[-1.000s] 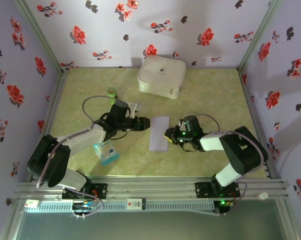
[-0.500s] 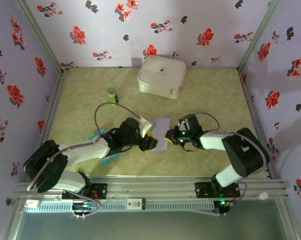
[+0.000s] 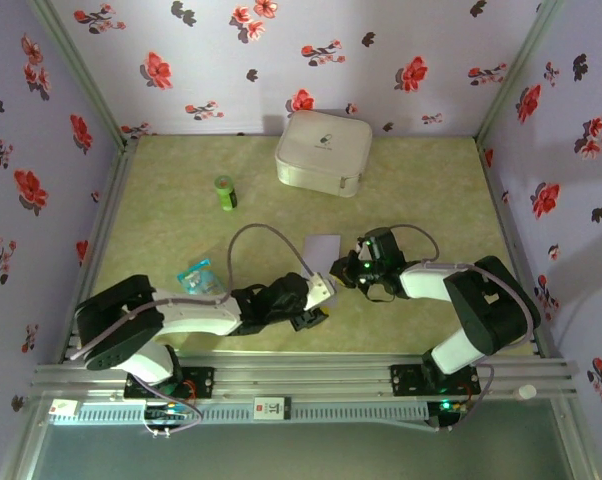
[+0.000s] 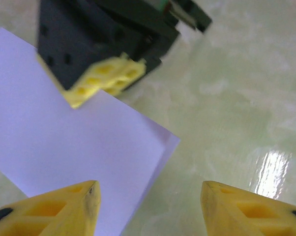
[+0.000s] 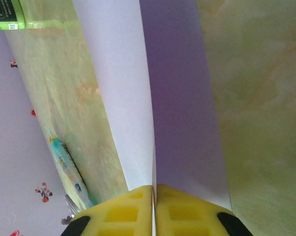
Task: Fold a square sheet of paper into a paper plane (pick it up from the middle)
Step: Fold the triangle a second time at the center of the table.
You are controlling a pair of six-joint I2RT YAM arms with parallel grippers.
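The left pincer (image 4: 149, 187) stands with fingers apart at the end of a low, outstretched arm. The right pincer (image 5: 154, 197), on an arm bent leftward, clamps the sheet of paper (image 5: 119, 93).

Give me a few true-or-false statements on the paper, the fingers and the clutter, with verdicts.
1. The right fingers are shut on the square sheet of paper. True.
2. The left fingers grip the sheet. False: they stand open, nothing pinched.
3. The green can stands on the white case. False: it stands on the table, left of the case.
4. The blue-and-white packet lies apart from the sheet. True.
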